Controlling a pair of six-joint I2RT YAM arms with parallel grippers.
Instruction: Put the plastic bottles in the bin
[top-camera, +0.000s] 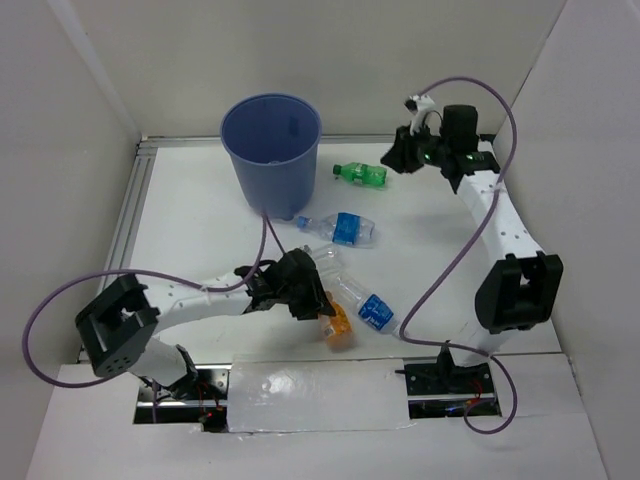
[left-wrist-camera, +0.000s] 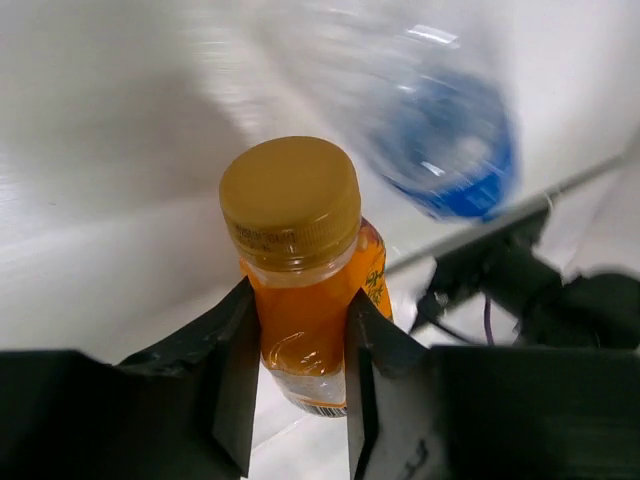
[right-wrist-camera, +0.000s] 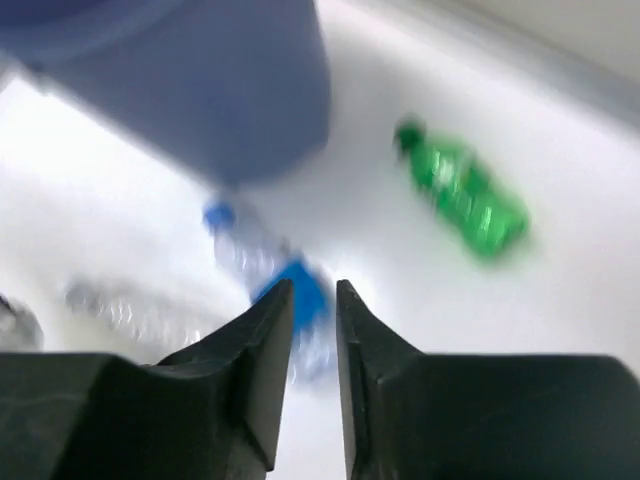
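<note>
White walls enclosed the bench; a metal rail ran along its left edge, a glossy panel across its near edge

White table, upright blue bin, green bottle lying nearby

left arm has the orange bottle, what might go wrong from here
1. The left gripper pinches the orange bottle just below its cap, so the body may swing or slip during the lift.
2. A blue-label bottle lies right beside it; the lift may knock it and set it rolling.
3. The bin is much taller than the bottles, so a low carry could hit its wall or rim.
</note>
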